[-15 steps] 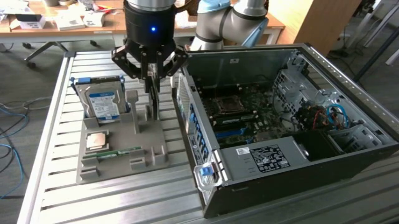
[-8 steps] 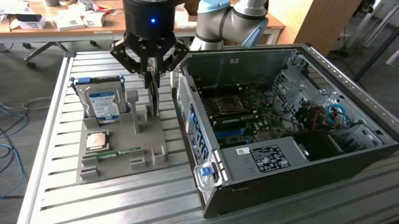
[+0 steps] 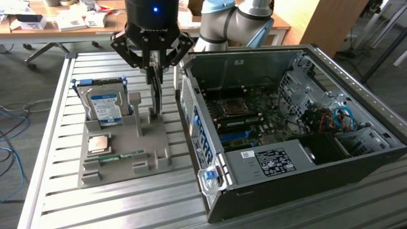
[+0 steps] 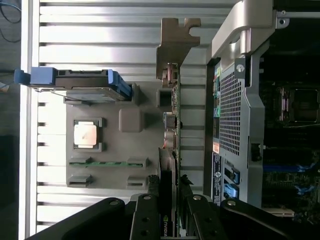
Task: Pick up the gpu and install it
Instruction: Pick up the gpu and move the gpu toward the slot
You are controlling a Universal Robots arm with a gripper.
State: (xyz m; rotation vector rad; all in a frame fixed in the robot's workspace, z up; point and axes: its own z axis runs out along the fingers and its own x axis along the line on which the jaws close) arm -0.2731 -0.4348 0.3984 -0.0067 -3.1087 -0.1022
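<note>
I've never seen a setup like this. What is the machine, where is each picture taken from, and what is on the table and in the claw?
The machine is a single robot arm ending in a gripper, a two-fingered claw. The exterior view comes from a camera off the arm, looking down at a slatted metal table. The wrist view comes from a camera on the arm's wrist, looking past the fingers. On the table sit a grey holder tray and, to the exterior view's right, an open computer case. The tray carries an upright hard drive, a square processor chip and a slim green memory stick. The gripper is closed on the gpu, a thin card standing on edge over the tray. Whether it has left its slot I cannot tell.
</note>
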